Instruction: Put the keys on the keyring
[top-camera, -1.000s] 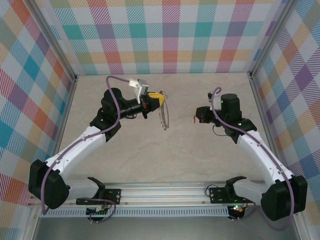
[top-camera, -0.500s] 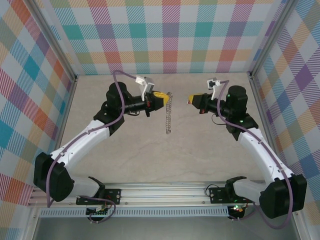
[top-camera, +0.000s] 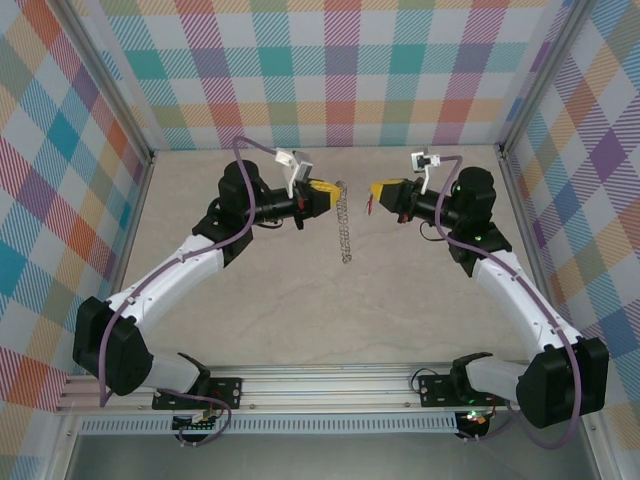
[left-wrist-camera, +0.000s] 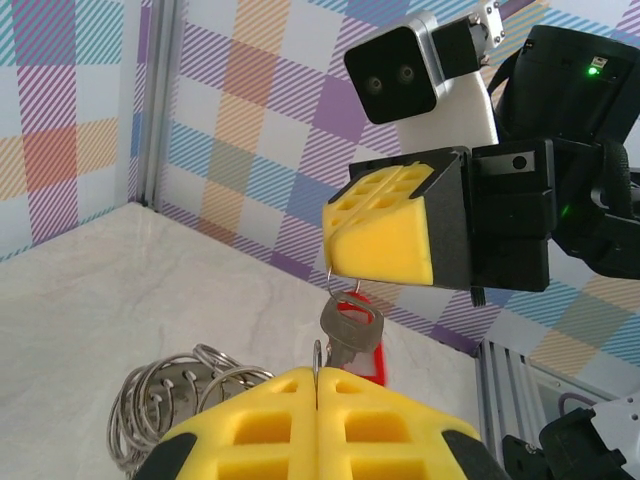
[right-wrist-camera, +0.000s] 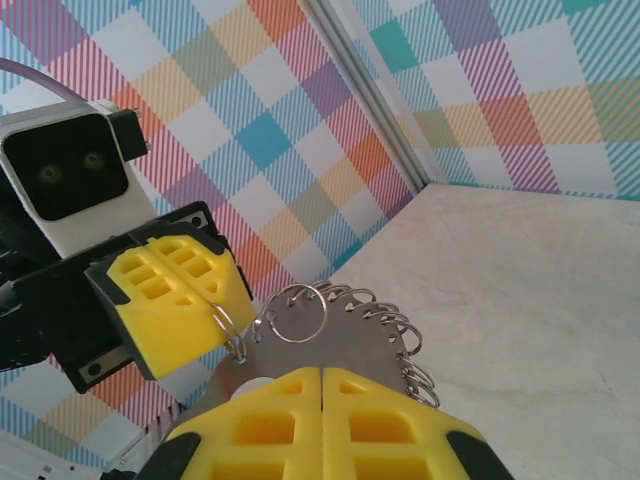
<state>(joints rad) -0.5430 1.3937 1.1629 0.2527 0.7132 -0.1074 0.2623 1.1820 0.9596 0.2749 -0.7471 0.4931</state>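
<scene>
My left gripper (top-camera: 325, 193) is shut on the keyring (top-camera: 345, 226), which hangs edge-on below it above the table. In the left wrist view my fingertips (left-wrist-camera: 290, 395) pinch its thin rim, with its small loops (left-wrist-camera: 180, 388) bunched to the left. My right gripper (top-camera: 377, 190) faces it a short gap away and is shut on the small wire ring of the keys (top-camera: 370, 205). The silver key (left-wrist-camera: 350, 332) and its red tag (left-wrist-camera: 372, 362) dangle under the right gripper (left-wrist-camera: 335, 262). In the right wrist view the keyring (right-wrist-camera: 385, 335) stands just beyond my right gripper (right-wrist-camera: 322, 372), beside the left gripper (right-wrist-camera: 222, 312).
Plaid walls on metal posts (top-camera: 140, 170) close in the beige table (top-camera: 300, 310) on three sides. A metal rail (top-camera: 330, 385) with both arm bases runs along the near edge. Both arms reach toward the back middle.
The right gripper has moved toward the back and both grippers toward each other, so the gap between them has narrowed. The keyring has swung to hang straight down. Both stay shut.
</scene>
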